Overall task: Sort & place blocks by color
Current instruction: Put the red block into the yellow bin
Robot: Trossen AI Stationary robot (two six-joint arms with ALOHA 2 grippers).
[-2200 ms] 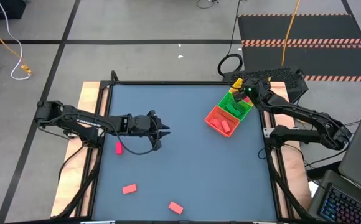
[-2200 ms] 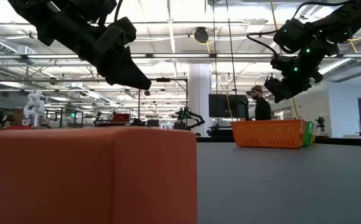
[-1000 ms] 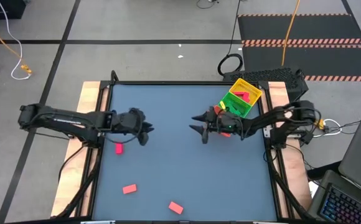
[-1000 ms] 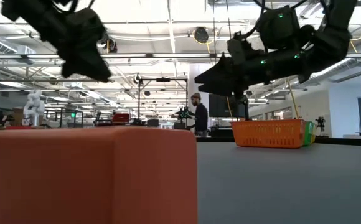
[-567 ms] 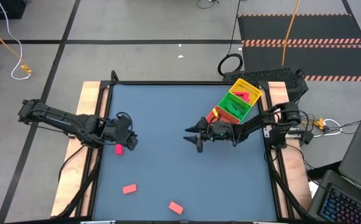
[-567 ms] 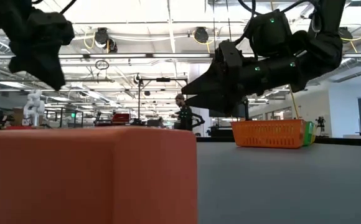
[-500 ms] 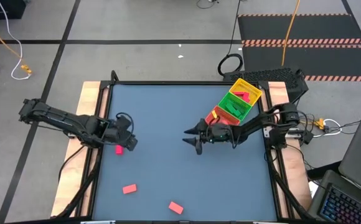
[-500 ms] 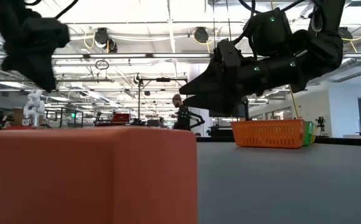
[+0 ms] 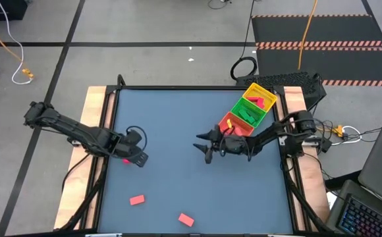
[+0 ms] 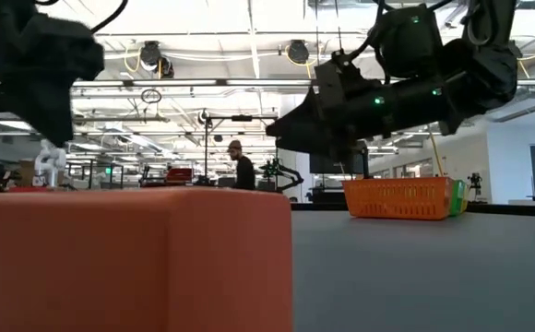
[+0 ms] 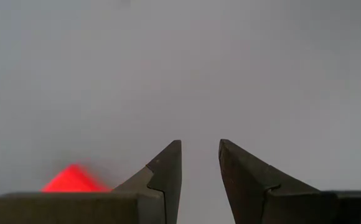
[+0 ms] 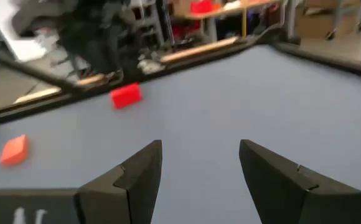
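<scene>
Red blocks lie flat on the grey table: one (image 9: 124, 160) right beside my left gripper (image 9: 140, 157), showing in the left wrist view as a red corner (image 11: 75, 178) next to one finger. Two more (image 9: 136, 199) (image 9: 186, 219) lie near the front edge. My left gripper (image 11: 199, 146) points steeply down, open, with bare table between its fingers. My right gripper (image 9: 204, 149) hovers level over mid-table, open and empty (image 12: 199, 146). Green blocks (image 9: 247, 113) sit in the tray's green compartment.
The yellow, green and red tray (image 9: 260, 92) stands at the far right, its red end partly under my right arm; a red piece (image 9: 264, 101) lies in the yellow part. One red block fills the low view's foreground (image 10: 129, 263). A person walks in the room behind.
My left gripper has moved toward the table's near left, tipped steeply down and rolled, ending over the red block at the left. My right gripper has moved toward the near edge and sunk a little, turning almost level. Neither gap has changed. No block has moved.
</scene>
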